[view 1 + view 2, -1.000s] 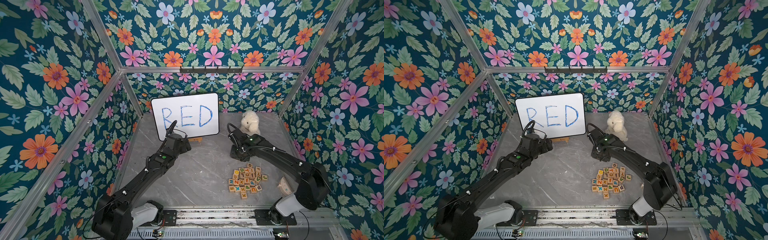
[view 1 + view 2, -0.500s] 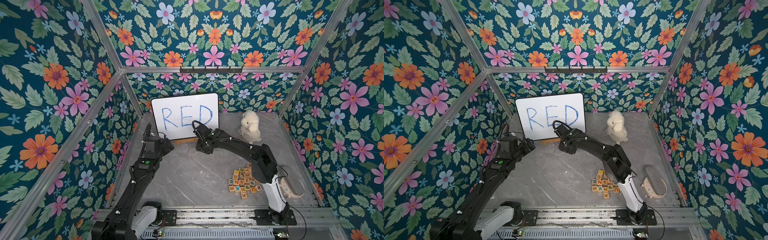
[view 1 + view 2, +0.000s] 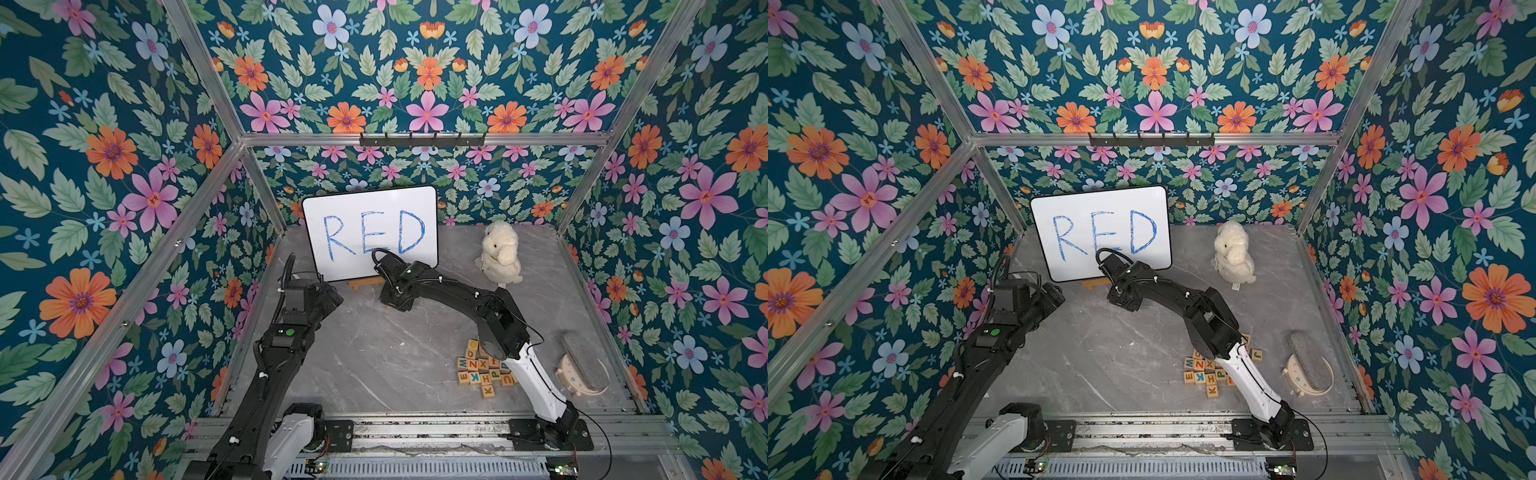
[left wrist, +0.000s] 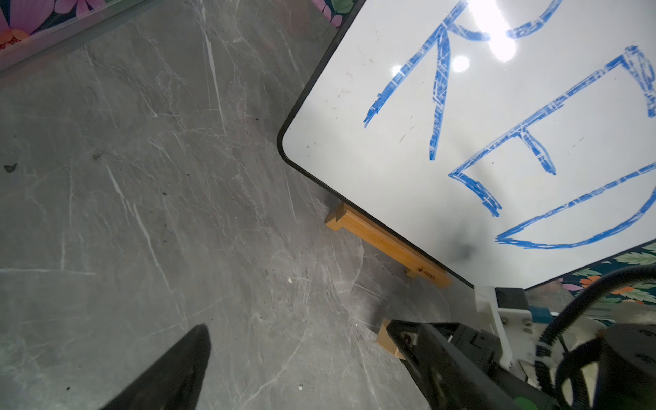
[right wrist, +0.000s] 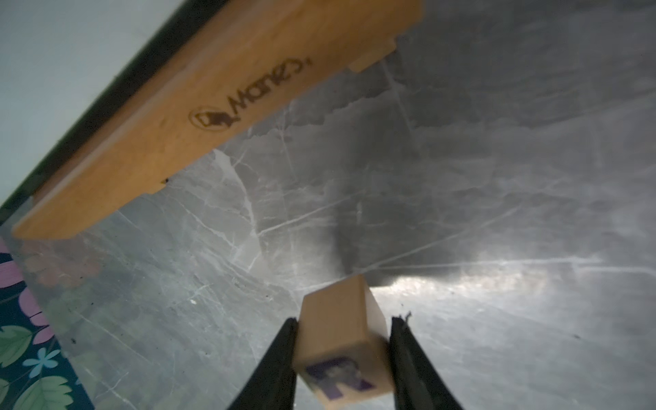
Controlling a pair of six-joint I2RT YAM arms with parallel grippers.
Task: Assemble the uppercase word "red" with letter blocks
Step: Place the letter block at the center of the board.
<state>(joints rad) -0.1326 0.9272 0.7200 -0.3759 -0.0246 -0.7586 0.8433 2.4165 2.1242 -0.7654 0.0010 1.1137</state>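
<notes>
Clamping a light-wood letter block [image 5: 339, 340] with a purple R on its near face, the right fingers [image 5: 284, 358] hold it tilted over the grey surface [image 5: 497, 177], near the whiteboard's wooden stand [image 5: 198, 117]. The left fingers [image 4: 184, 365] stand apart, empty, both in sight. Remaining letter blocks [image 3: 484, 372] lie heaped beside the right arm [image 3: 536, 386], well apart from the held one.

Both top views look down from high over the 6 o'clock edge of the tabletop [image 3: 374, 353] toward the whiteboard [image 3: 370, 232] at 12. The wrist cameras sit low and close, the right closest; both catch the board's wooden stand [image 5: 177, 117] and the R block [image 5: 337, 337].
</notes>
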